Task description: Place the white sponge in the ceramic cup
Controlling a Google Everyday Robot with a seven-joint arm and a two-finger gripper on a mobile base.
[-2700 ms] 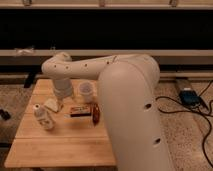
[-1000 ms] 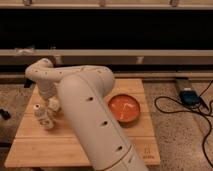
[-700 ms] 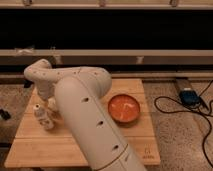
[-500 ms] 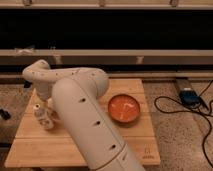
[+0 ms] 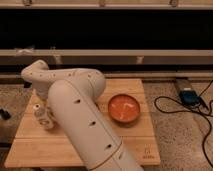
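Note:
My big white arm [image 5: 82, 115] rises from the bottom of the camera view across the wooden table [image 5: 135, 145] and bends at an elbow [image 5: 35, 74] over its far left corner. The gripper [image 5: 42, 100] hangs below that bend, just behind a white bottle [image 5: 43, 116] standing at the table's left side, and the arm mostly hides it. Both the white sponge and the ceramic cup are hidden behind the arm.
An orange bowl [image 5: 124, 108] sits on the right half of the table. On the floor to the right lie a blue box [image 5: 189, 95] and black cables [image 5: 175, 107]. A dark wall with a ledge [image 5: 125, 52] runs behind the table.
The arm has swung from the table's middle to its left side, uncovering the orange bowl and covering the cup. Over the last second it has only edged slightly further left.

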